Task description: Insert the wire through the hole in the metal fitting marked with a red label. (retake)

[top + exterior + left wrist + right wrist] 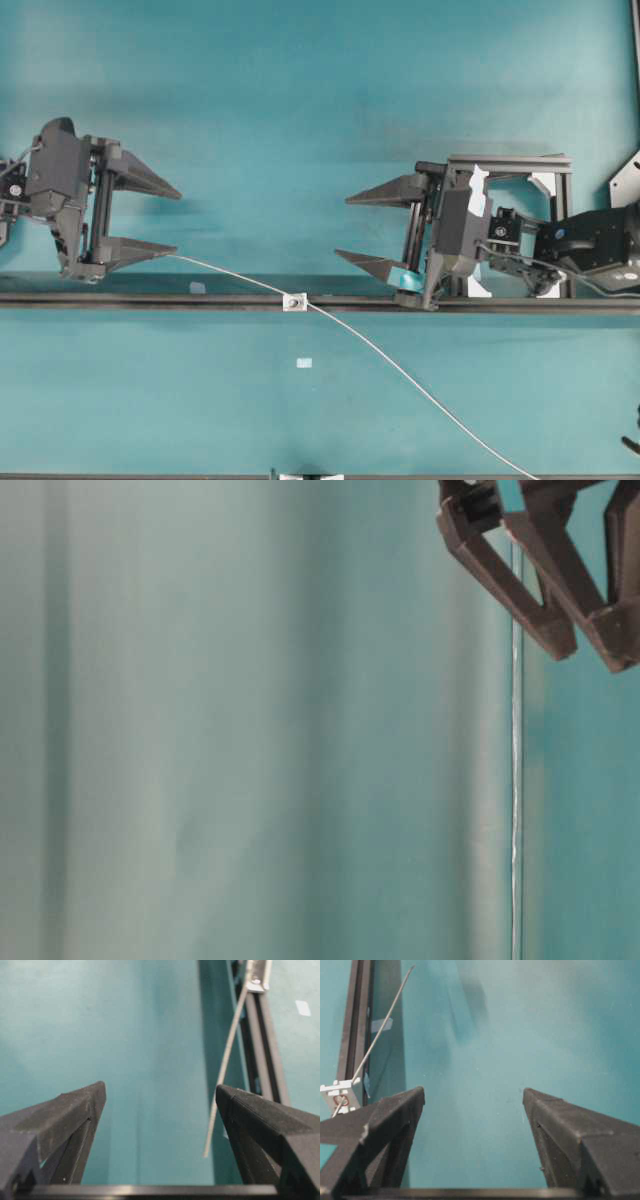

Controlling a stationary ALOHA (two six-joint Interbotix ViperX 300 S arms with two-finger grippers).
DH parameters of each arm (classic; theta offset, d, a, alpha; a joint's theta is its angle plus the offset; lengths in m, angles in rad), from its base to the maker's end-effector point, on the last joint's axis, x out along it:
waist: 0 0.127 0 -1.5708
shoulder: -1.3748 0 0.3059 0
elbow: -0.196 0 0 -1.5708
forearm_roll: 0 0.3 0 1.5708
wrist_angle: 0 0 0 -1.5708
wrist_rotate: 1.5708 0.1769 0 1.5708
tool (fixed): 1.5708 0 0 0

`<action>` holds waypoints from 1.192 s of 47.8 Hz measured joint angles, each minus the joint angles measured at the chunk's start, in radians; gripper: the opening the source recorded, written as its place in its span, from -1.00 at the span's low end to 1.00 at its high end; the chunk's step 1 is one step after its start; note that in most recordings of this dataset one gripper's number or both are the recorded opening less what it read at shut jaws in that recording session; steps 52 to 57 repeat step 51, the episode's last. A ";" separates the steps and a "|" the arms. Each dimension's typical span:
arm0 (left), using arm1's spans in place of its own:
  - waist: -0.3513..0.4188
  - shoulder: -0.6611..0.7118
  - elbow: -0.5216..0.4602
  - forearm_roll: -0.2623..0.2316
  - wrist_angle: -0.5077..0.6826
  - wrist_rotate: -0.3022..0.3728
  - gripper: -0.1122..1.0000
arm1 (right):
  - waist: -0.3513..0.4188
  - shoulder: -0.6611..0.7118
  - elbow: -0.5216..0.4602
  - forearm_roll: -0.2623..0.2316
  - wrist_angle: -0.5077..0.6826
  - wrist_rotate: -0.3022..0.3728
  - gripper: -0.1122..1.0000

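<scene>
Teal worktop (300, 120) crossed from left edge to right edge by a dark rail (200, 297), nearer the front edge than the back.

Metal fitting (295, 300) seated on the rail roughly midway along it, silvery and square, with the hole (296, 299) just visible as a dark dot at its centre. In the right wrist view, same fitting (341, 1096) carried in a white block, red mark around the opening.

Wire (400, 372) passing at the fitting: one long run from the front edge right of centre up to the rail, a shorter run beyond it toward the left edge, free tip ending just beside the lower finger of the left gripper (165, 218). In the left wrist view, tip of the wire (220, 1080) hanging between the fingers, close to the right-hand one, touching neither.

Left gripper spread wide, holding nothing. Right gripper (365, 230) likewise spread wide and empty, just behind the rail, right of the fitting and clear of the wire.

Small pale tape patch (304, 363) lying between rail and front edge.
</scene>
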 measured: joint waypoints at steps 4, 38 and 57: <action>0.012 0.000 0.000 0.000 0.000 0.000 0.57 | -0.002 0.000 0.002 0.000 0.000 -0.003 0.77; 0.051 0.000 -0.031 0.000 0.000 -0.008 0.57 | -0.002 0.000 0.000 -0.008 0.006 -0.092 0.77; 0.083 0.000 -0.031 0.000 0.000 -0.009 0.57 | -0.002 0.000 0.000 -0.006 0.006 -0.092 0.77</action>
